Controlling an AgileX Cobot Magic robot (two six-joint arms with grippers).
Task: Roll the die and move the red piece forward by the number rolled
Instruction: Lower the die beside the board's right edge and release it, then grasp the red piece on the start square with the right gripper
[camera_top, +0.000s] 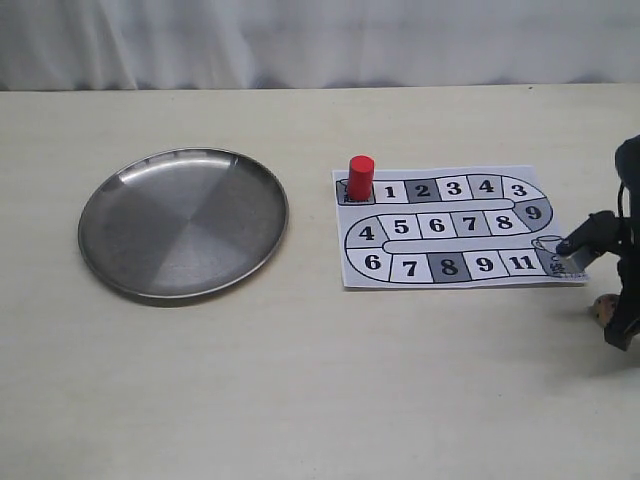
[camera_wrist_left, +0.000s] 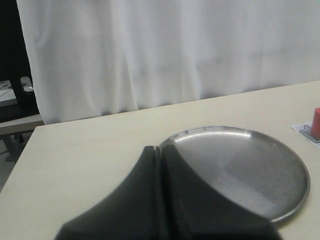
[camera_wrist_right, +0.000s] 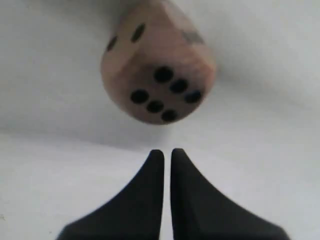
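The red piece (camera_top: 360, 176) stands upright on the start square at the top-left corner of the numbered paper board (camera_top: 452, 273); its edge also shows in the left wrist view (camera_wrist_left: 316, 122). The pale wooden die (camera_top: 601, 309) lies on the table just right of the board's lower corner, close against my right gripper (camera_top: 618, 326). In the right wrist view the die (camera_wrist_right: 157, 65) sits just beyond the fingertips of the right gripper (camera_wrist_right: 166, 152), which is shut with nothing between them. My left gripper (camera_wrist_left: 160, 148) is shut and empty, held well above the table.
A round steel plate (camera_top: 120, 260) lies left of the board, also seen from the left wrist as the plate (camera_wrist_left: 280, 200). A white curtain hangs behind the table. The right arm's black body (camera_top: 628, 180) stands at the table's right edge.
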